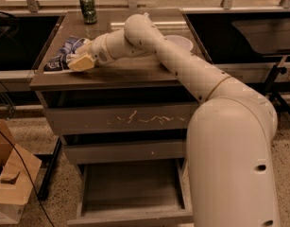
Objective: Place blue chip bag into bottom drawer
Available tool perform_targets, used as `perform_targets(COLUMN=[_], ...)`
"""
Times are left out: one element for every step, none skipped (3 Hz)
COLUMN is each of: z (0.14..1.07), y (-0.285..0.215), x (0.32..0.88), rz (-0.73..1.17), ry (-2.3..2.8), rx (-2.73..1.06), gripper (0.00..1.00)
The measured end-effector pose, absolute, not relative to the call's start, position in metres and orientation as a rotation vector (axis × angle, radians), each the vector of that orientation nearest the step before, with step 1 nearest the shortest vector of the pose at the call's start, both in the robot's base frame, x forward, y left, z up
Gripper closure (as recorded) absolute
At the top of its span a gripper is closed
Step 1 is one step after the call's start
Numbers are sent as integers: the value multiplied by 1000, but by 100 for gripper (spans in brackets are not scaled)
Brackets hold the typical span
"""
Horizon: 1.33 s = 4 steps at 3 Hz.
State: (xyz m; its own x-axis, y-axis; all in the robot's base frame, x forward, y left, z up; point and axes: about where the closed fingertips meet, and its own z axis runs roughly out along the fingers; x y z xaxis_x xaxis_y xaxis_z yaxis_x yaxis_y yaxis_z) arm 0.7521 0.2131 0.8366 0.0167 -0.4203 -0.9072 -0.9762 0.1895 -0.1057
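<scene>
The blue chip bag, dark blue with white patches, lies flat at the left edge of the cabinet top. My gripper is over the bag's right end, low above the counter and touching or nearly touching it. The arm reaches in from the lower right across the top. The bottom drawer is pulled open below, with a bare grey inside.
A green can stands at the back left of the top. A white bowl sits behind the arm. The scratched top drawer front and the middle drawer are shut. A cardboard box and cables lie on the floor at left.
</scene>
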Motion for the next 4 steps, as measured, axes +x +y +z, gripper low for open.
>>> perform_targets(z=[837,841,850,850], y=[220,221,225,225], x=[750,748,743,743], rz=[772,767,753,753], ry=[1550,1543,1524,1523], rx=[-1394,-1401,-1421,-1422], gripper=[73,100,100,100])
